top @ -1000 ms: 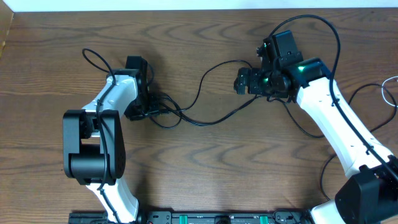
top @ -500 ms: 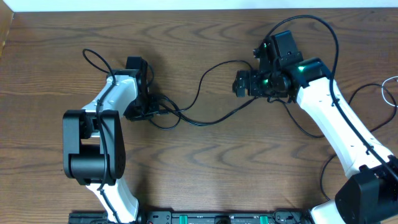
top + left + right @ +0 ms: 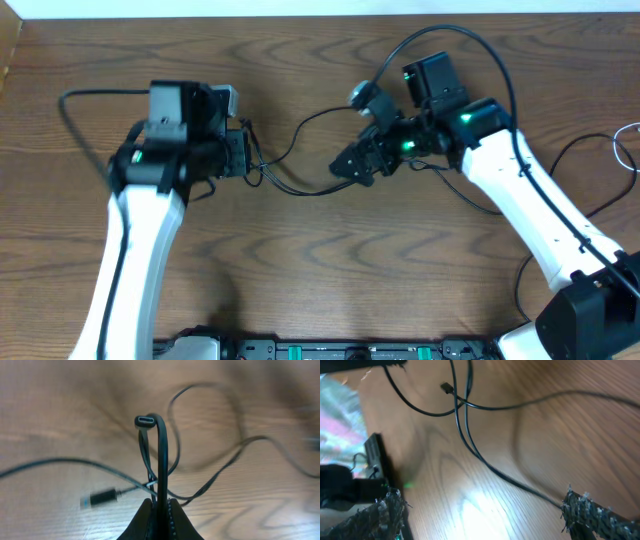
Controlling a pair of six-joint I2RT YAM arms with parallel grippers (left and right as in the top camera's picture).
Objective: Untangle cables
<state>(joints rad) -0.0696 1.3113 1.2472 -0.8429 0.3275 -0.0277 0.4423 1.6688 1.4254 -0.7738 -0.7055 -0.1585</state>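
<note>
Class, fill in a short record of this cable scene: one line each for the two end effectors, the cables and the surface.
Left end effector: shut on the black cable
Black cable: folded over above the grip, plug at the top; the rest trails loose across the table
Right end effector: open, holding nothing; black cable runs below it
White cable: loop at the table's right edge, untouched
Table: dark wood grain
</note>
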